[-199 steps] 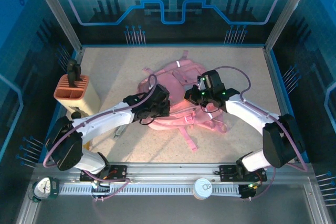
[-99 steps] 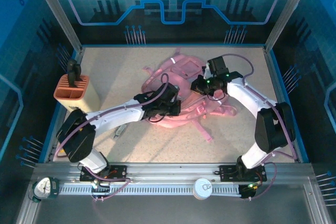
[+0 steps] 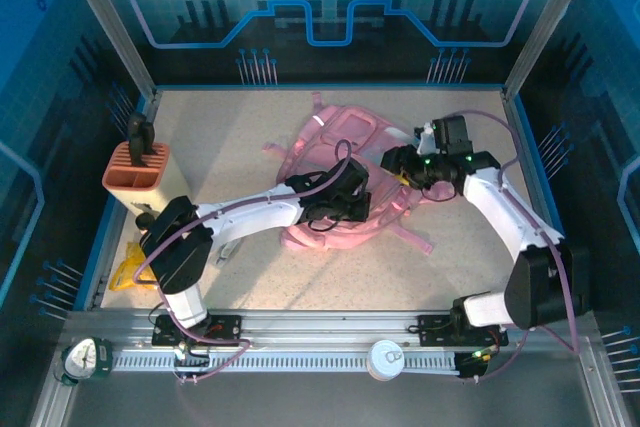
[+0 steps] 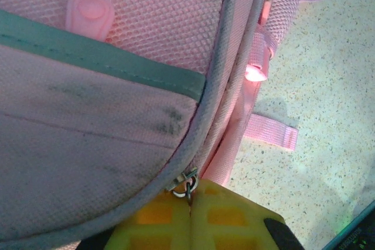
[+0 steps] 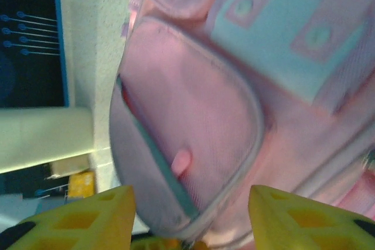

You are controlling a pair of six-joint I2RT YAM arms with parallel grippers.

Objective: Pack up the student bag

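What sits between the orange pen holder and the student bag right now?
Bare tabletop lies between the pen holder and the student bag, as the top external view shows; the left arm crosses nearer the bases.

Matt pink mesh-cloth student bag (image 4: pixel 146 21)

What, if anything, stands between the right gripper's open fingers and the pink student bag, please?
Nothing visible does. The right gripper has its fingers apart, with the student bag directly ahead of them. The left gripper is shut on the bag's zipper pull.
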